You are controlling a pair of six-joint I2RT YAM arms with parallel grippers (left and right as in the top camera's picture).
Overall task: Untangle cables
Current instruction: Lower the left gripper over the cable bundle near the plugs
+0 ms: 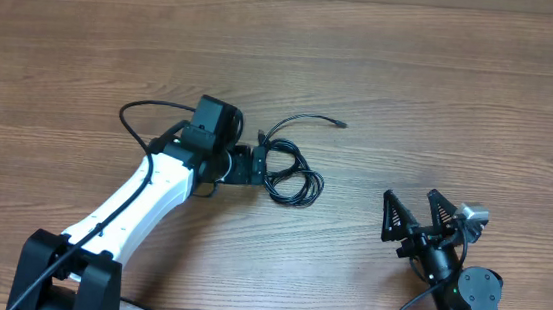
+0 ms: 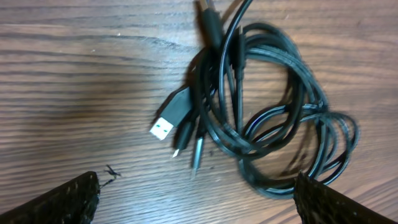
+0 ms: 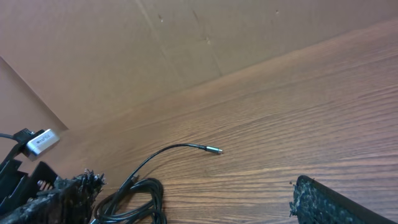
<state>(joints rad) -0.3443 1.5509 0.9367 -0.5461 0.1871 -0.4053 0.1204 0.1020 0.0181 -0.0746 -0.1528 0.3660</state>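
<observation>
Just beside the cables (image 1: pixel 292 180), the left hand (image 1: pixel 255 165) hangs spread and empty, seemingly approaching; next it must pinch one loop.

White-shelled left arm (image 1: pixel 137 198) (black tool (image 1: pixel 258 166))

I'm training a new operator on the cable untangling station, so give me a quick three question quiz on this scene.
1. True or false: the left hand is shut on the cables.
2. Which is nearer the cables? A) left hand B) right hand
3. Fill in: in the left wrist view, the big USB plug looks ____ inside its opening.
Key: 1 false, its jaws stand open; 2 A; 3 white.
</observation>
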